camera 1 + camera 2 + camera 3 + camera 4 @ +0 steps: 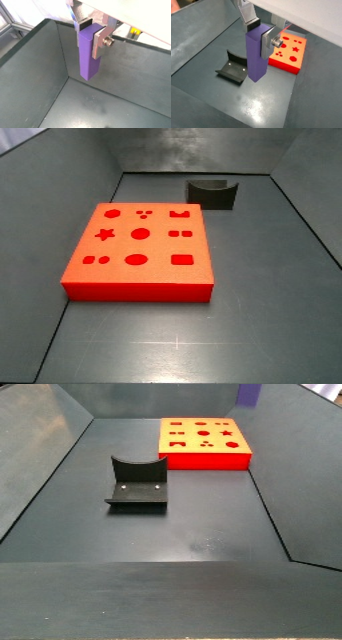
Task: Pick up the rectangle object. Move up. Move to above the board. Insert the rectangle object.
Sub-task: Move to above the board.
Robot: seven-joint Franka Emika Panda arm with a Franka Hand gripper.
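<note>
My gripper (93,31) is shut on the top end of the rectangle object (89,57), a slim purple block that hangs upright well above the dark floor. In a wrist view the gripper (261,33) holds the block (256,57) between its silver fingers (270,41). The red board (291,54) with shaped holes lies on the floor off to one side below it. In a side view only the block's lower end (249,394) shows, at the picture's upper edge above the board (203,444). The board (140,253) also shows in a side view without the gripper.
The dark grey fixture (232,68) stands on the floor beside the board, apart from it, and shows in both side views (211,192) (136,482). Dark sloping walls (37,45) enclose the work floor.
</note>
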